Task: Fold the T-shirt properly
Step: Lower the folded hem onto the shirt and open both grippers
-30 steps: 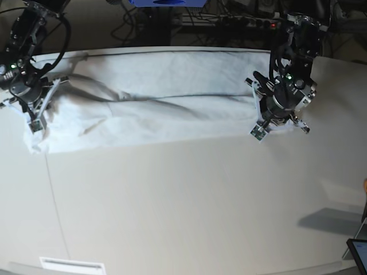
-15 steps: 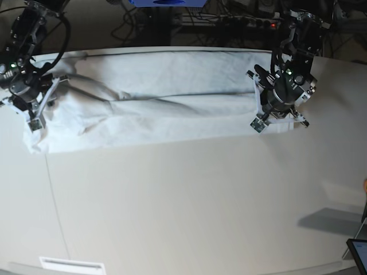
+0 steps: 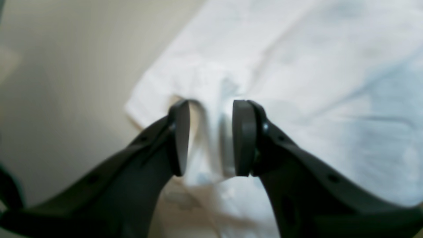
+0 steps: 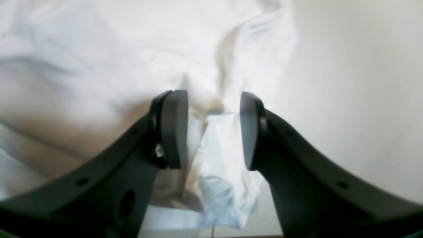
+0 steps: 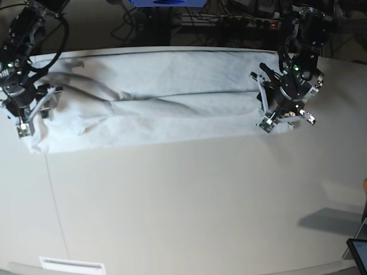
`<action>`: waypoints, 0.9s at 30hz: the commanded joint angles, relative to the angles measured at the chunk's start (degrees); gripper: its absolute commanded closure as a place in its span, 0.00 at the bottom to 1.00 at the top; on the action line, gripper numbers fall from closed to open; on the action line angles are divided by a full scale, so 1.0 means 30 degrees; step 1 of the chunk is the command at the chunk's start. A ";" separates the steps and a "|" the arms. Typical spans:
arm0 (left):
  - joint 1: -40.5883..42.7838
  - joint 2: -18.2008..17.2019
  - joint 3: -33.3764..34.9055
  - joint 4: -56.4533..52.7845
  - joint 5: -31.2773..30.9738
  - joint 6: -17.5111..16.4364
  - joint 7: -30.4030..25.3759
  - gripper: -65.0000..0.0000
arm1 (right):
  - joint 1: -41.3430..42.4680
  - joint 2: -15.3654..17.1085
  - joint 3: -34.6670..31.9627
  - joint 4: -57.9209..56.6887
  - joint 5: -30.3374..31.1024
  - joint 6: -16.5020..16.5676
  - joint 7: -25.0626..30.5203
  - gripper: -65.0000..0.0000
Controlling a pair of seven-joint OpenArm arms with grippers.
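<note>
The white T-shirt point(image 5: 172, 109) lies as a long band across the far part of the off-white table point(image 5: 189, 200), folded lengthwise with a crease along its middle. My left gripper point(image 5: 280, 118) is at the shirt's right end. In the left wrist view the left gripper point(image 3: 211, 138) is part open around a bunched fold of the T-shirt point(image 3: 314, 66) at its corner. My right gripper point(image 5: 24, 121) is at the shirt's left end. In the right wrist view the right gripper point(image 4: 214, 130) is part open, with the T-shirt point(image 4: 99, 49) visible between its pads.
Cables and a power strip point(image 5: 241, 23) run behind the table's far edge. A blue object point(image 5: 166, 2) sits at the back centre. A dark device corner point(image 5: 358, 252) shows at the front right. A white label point(image 5: 71, 264) lies at the front left edge.
My left gripper has moved right and slightly back, and my right gripper has moved left. The shirt between them is about as long as before and still has its wrinkles.
</note>
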 commanded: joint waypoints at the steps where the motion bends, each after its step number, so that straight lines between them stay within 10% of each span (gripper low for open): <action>1: -0.0199 -0.0050 -0.0593 0.0370 0.0059 0.0023 -0.0747 0.66 | 0.0357 0.0166 0.0045 0.0342 0.0211 0.0099 0.0864 0.61; 12: 0.0270 0.2265 -0.2996 0.0575 0.0088 -0.2966 -0.1450 0.66 | 0.1588 0.0107 -0.0101 0.0284 0.0211 0.1491 0.1626 0.61; 27: 0.1061 0.3496 -0.3875 0.0458 0.0234 -0.3230 -0.1509 0.67 | 0.1559 -0.0244 -0.4555 0.0284 0.0211 0.1491 0.1626 0.62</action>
